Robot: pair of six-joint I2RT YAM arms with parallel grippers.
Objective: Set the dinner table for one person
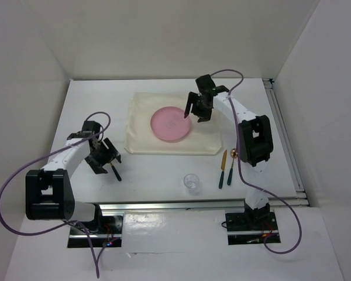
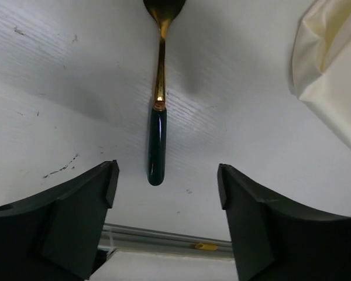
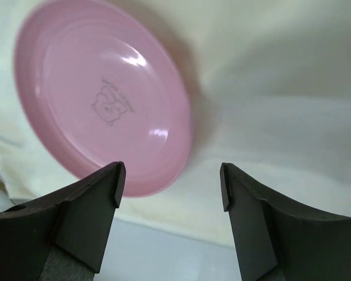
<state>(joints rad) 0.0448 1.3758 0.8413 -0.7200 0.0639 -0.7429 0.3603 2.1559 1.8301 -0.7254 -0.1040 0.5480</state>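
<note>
Holds the black two-finger left gripper low on a folded white-and-black left arm, jaws spread wide, gripping nothing. Stretches the matching right arm far forward, black right gripper tilted down, jaws parted, empty.

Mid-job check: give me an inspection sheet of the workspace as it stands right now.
Surface: white dinner table, faint scuffs near the left arm; cream cloth laid mid-table.
Job's things: pink plate on the cloth; spoon on bare table left of the cloth; clear glass near the front edge; two gold-and-green utensils side by side right of the glass.
Clutter: nothing seen.
Grippers: left gripper open at the spoon's handle end; right gripper open by the plate's right rim, holding nothing.
Cables: purple cables loop off both arms, none across the setting.
Surroundings: white walls around; metal rail along the table's right edge.
</note>
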